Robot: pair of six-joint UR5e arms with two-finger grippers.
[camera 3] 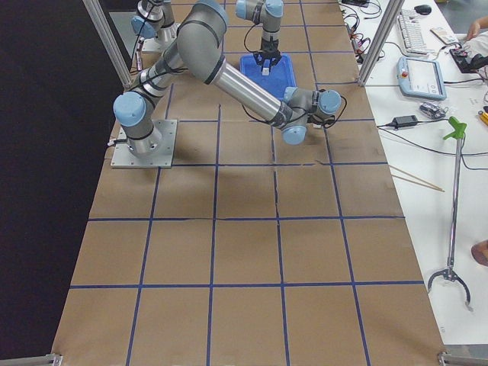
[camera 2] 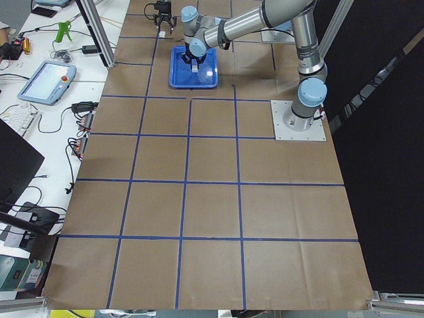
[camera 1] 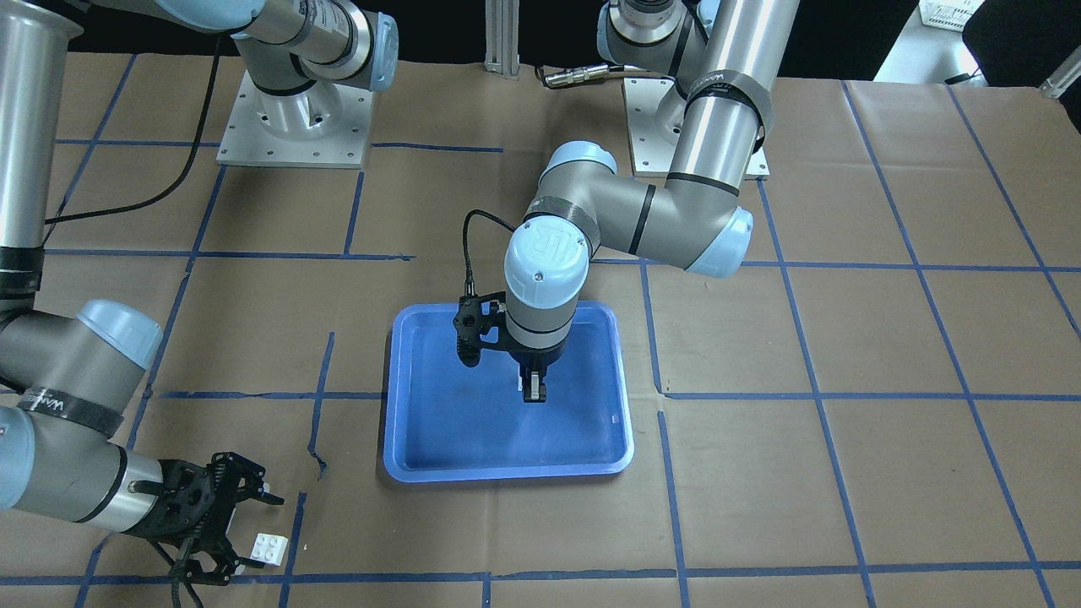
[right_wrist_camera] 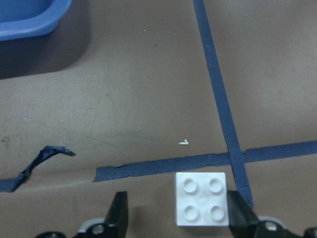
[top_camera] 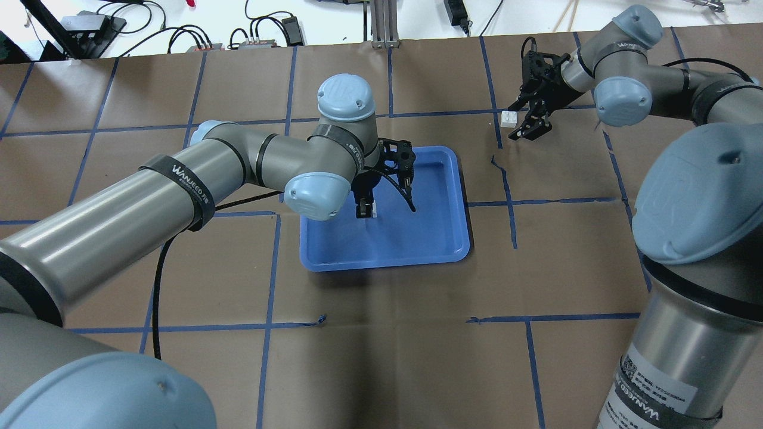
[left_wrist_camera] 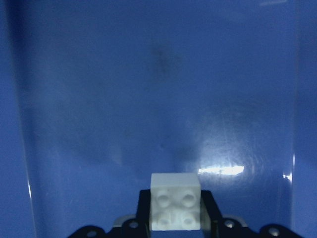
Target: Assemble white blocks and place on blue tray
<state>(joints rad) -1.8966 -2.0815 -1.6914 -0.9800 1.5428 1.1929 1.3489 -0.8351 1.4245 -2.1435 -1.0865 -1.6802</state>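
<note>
The blue tray lies mid-table and shows in the overhead view too. My left gripper points down over the tray, shut on one white block. The left wrist view shows this block studs up between the fingers, just above the tray floor. The second white block lies on the brown paper outside the tray. My right gripper is open around this block; one finger is against it and the other stands apart. The overhead view shows that gripper and block.
Blue tape lines cross the brown paper, with a torn loose end near the right gripper. A tray corner is beyond it. The arm base plates sit at the robot's side. Operator desks with equipment run along the far table edge.
</note>
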